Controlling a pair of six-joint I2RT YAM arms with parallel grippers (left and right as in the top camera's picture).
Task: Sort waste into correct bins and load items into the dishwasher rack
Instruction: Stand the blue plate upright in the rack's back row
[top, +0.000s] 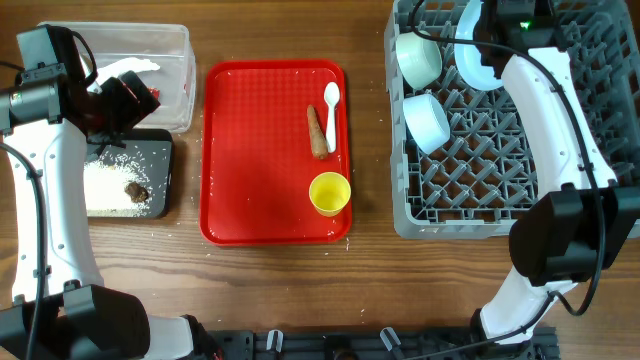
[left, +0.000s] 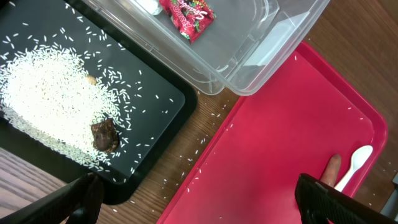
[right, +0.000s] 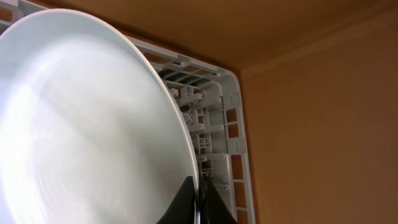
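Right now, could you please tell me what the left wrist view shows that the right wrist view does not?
Only left wrist: the black tray with rice and a brown lump, the clear tub holding the red wrapper, the red serving tray, the white spoon. Only right wrist: the right gripper shut on the pale-blue plate by the rack. Both: wooden table.

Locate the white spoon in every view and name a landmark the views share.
Overhead: white spoon at the right of the red tray, beside the brown stick.
Left wrist: spoon lower right, on the same tray.
Right wrist: absent; only plate and rack show.
Shared landmark: the red tray, overhead and left wrist.
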